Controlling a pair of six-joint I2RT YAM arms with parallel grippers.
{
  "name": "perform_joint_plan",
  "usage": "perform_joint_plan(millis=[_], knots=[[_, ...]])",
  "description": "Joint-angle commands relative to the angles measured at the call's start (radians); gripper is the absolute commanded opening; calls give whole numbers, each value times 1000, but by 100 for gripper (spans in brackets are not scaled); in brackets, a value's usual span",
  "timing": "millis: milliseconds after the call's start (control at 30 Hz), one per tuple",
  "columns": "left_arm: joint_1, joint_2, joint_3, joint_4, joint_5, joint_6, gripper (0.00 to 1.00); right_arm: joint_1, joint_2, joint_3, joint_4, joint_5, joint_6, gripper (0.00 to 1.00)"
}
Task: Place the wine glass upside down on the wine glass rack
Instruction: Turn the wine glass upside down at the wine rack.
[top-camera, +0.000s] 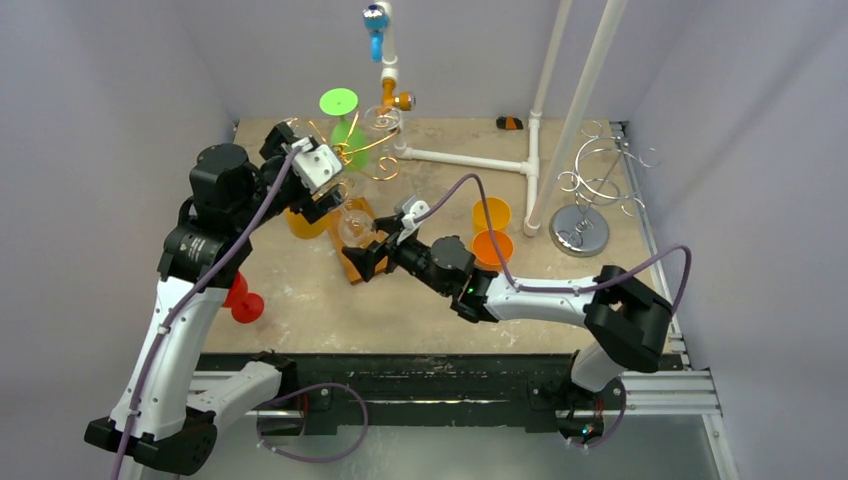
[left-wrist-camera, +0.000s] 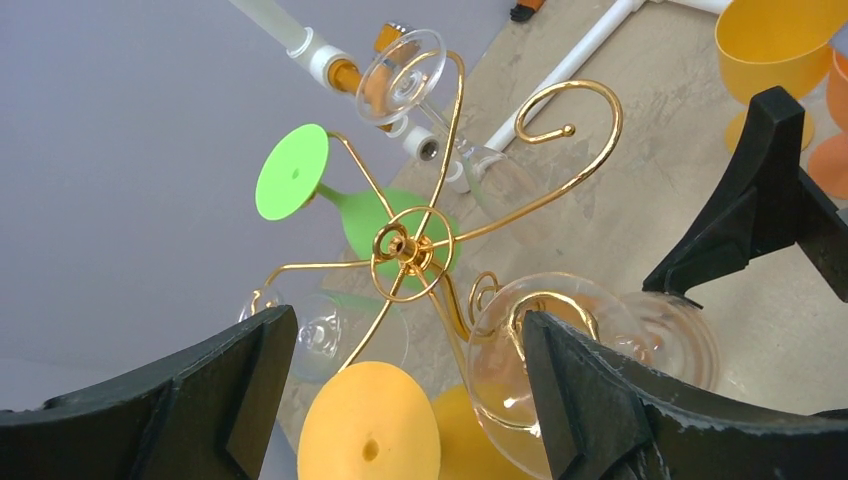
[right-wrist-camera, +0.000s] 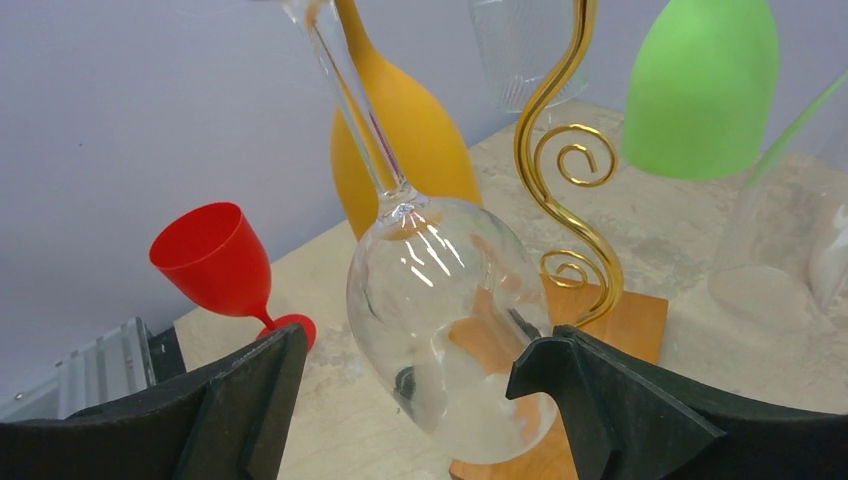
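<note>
The clear wine glass (right-wrist-camera: 450, 310) hangs bowl down by its foot (left-wrist-camera: 545, 335) from an arm of the gold wire rack (left-wrist-camera: 410, 250), above the rack's wooden base (right-wrist-camera: 625, 320). My right gripper (right-wrist-camera: 405, 375) is open, with its fingers on either side of the bowl and a gap on the left side. In the top view the glass (top-camera: 352, 225) hangs between both grippers. My left gripper (left-wrist-camera: 400, 400) is open above the rack, its right finger (left-wrist-camera: 600, 400) next to the glass's foot. Green (left-wrist-camera: 292, 170), yellow (left-wrist-camera: 370, 420) and other clear glasses hang there too.
A red goblet (top-camera: 240, 300) stands at the front left. A yellow and an orange cup (top-camera: 490, 230) stand right of the rack. A white pipe frame (top-camera: 480, 160) and a silver wire rack (top-camera: 585, 215) fill the back right. Grey walls close in both sides.
</note>
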Motion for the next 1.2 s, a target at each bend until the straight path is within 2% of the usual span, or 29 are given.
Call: perform_joint_plan(millis=[0, 133, 300, 400, 567, 900, 1167], knots=[[-3, 8, 79, -13, 24, -35, 89, 0, -128, 2, -29, 13, 7, 99], [-3, 13, 148, -41, 49, -88, 90, 0, -215, 50, -224, 5, 58, 99], [-3, 29, 239, -78, 62, -135, 90, -1, -300, 179, -590, 90, 104, 99], [-3, 36, 264, -97, 77, -154, 90, -11, -354, 208, -704, 129, 117, 99], [-3, 38, 236, -104, 65, -163, 90, -34, -423, 175, -717, 138, 127, 99], [-3, 39, 129, -100, -6, -95, 88, -38, -381, 155, -670, 111, 144, 99], [-4, 54, 80, -64, 2, -93, 87, -45, -403, 136, -669, 112, 153, 99]])
